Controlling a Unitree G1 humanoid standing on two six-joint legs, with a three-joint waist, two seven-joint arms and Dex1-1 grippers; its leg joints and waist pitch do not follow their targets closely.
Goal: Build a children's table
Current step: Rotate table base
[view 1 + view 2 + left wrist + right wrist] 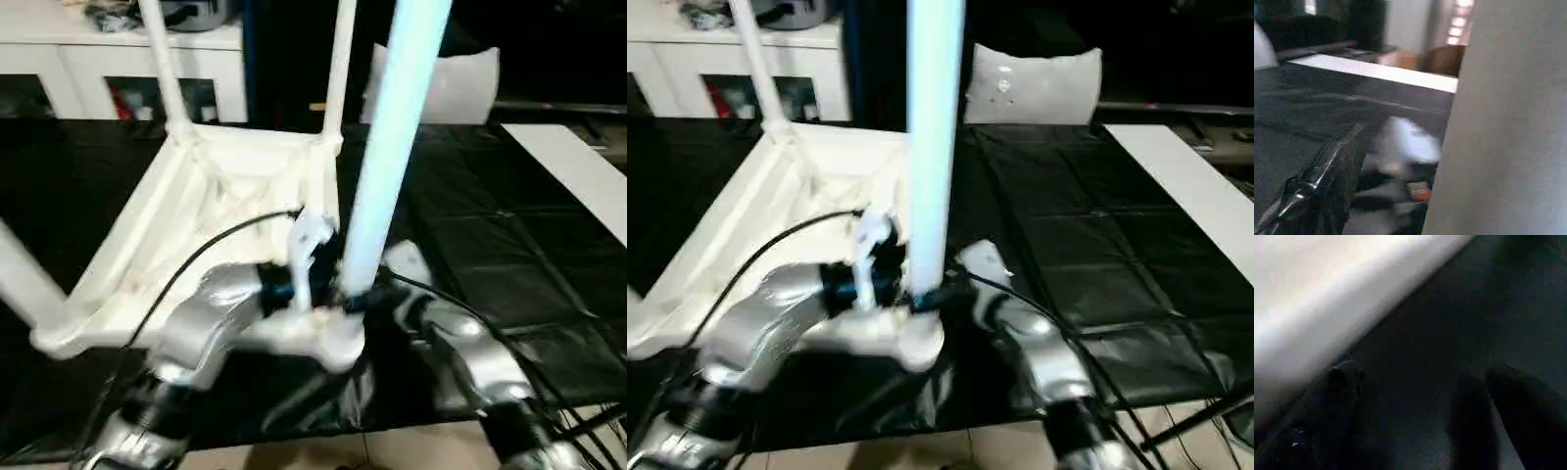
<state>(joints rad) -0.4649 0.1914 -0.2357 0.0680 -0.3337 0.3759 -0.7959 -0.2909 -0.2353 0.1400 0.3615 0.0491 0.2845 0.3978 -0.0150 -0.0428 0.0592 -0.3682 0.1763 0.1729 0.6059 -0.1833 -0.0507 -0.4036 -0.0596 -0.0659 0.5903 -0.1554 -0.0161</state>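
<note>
The children's table lies upside down on the black cloth, its ribbed white underside (pixel 147 235) facing up. Two thin legs stand at the far corners (pixel 162 59) (pixel 338 59), and another shows at the near left (pixel 20 274). The fourth leg (pixel 392 147) stands upright in the near right corner socket (pixel 333 345). Both grippers are low at this leg's base. My left gripper (pixel 328 299) is open beside it; the left wrist view has one black finger (pixel 1327 171) apart from the leg (pixel 1508 147). My right gripper (pixel 1420 396) is open, with only cloth between its fingers.
A white cabinet (pixel 59 59) with glass doors stands at the back left. A white cushion-like thing (pixel 451 83) sits behind the table, and a white board (pixel 578 166) lies at the right. The black cloth (pixel 490 245) ends near my body, where pale floor shows.
</note>
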